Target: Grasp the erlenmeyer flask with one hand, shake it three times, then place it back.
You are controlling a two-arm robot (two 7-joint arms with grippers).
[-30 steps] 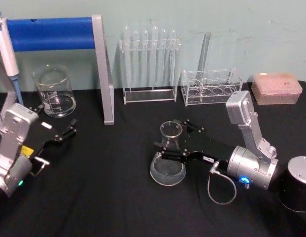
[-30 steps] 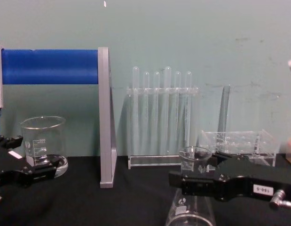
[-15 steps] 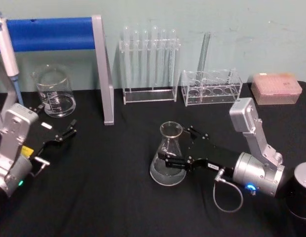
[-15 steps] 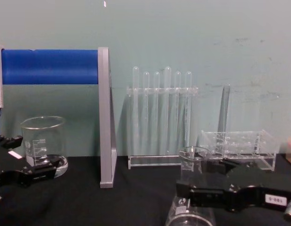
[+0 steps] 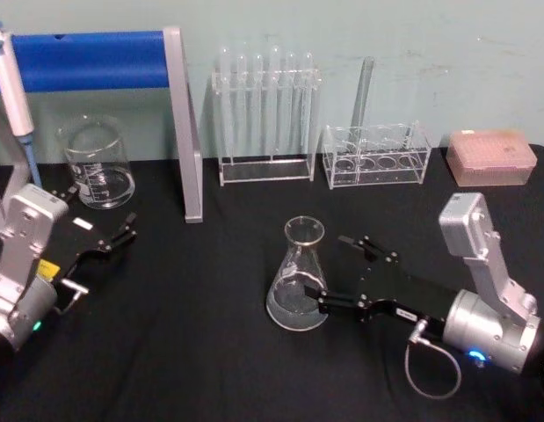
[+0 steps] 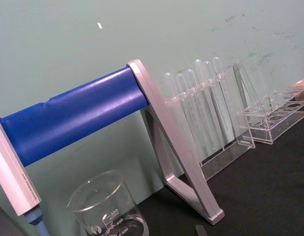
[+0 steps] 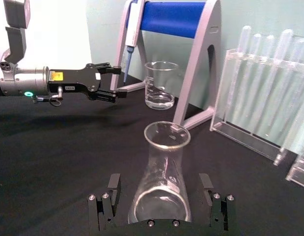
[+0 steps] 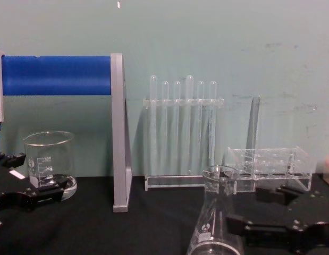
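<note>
The erlenmeyer flask (image 5: pixel 298 280) stands upright on the black table, near the middle; it is clear glass with a little liquid in its base. My right gripper (image 5: pixel 331 272) is open just to its right, low over the table. In the right wrist view its fingers (image 7: pixel 114 183) flank the flask (image 7: pixel 161 167) base with a gap on each side. The chest view shows the flask (image 8: pixel 216 212) beside the right gripper (image 8: pixel 257 210). My left gripper (image 5: pixel 122 230) rests open at the left, away from the flask, and it is open in the right wrist view (image 7: pixel 112 81).
A glass beaker (image 5: pixel 97 165) stands at the back left by a grey stand with a blue bar (image 5: pixel 182 123) and a hanging pipette (image 5: pixel 12 88). Behind the flask are a test tube rack (image 5: pixel 264 114), a lower rack (image 5: pixel 377 156) and a pink box (image 5: pixel 491 158).
The right gripper drew back to the right with its jaws wide. The flask stayed upright. The left arm has not moved.
</note>
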